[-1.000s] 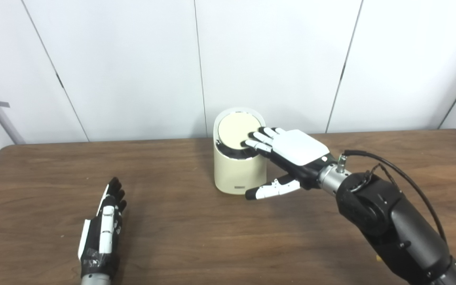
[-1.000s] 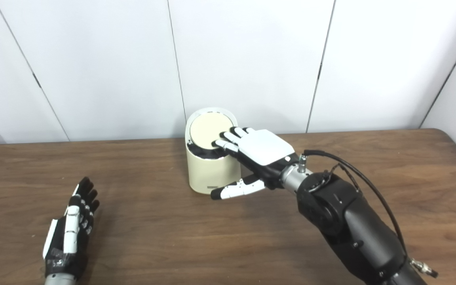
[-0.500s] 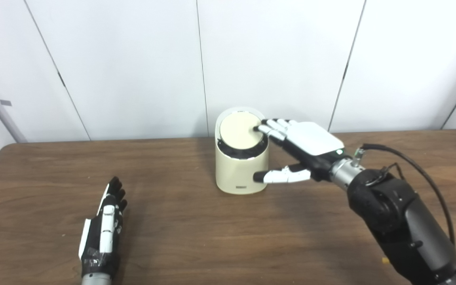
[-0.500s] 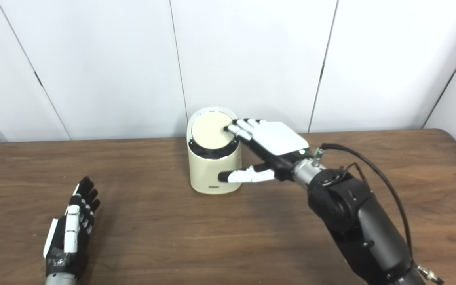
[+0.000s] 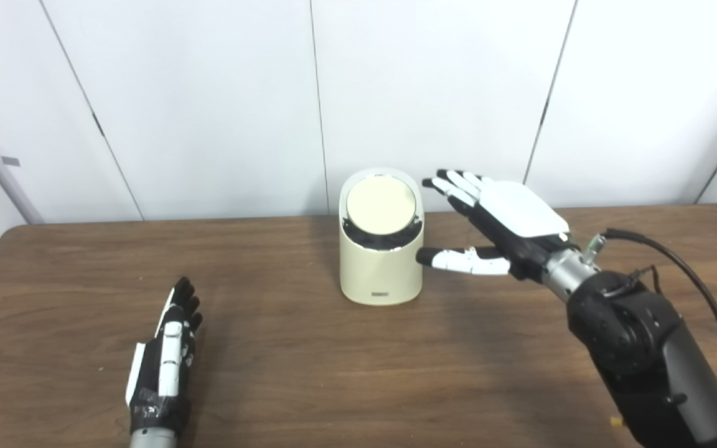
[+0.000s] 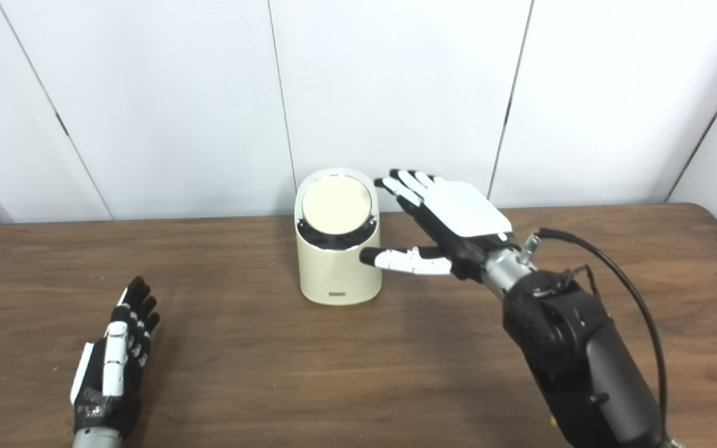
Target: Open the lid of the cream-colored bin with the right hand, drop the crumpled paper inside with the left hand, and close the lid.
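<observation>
Bin (image 5: pixel 381 261) lidded on brown wooden table (image 5: pixel 309 367), white panel wall (image 5: pixel 209 106), both hands empty, fingers spread.

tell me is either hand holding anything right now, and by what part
Nothing is held. The right hand is open beside the cream-colored bin, clear of its lid. The left hand lies open on the table. No crumpled paper shows.

Bin (image 5: pixel 381 274) interior hidden beneath its lid (image 5: pixel 382 206); small label on the front wall too small to read.
</observation>
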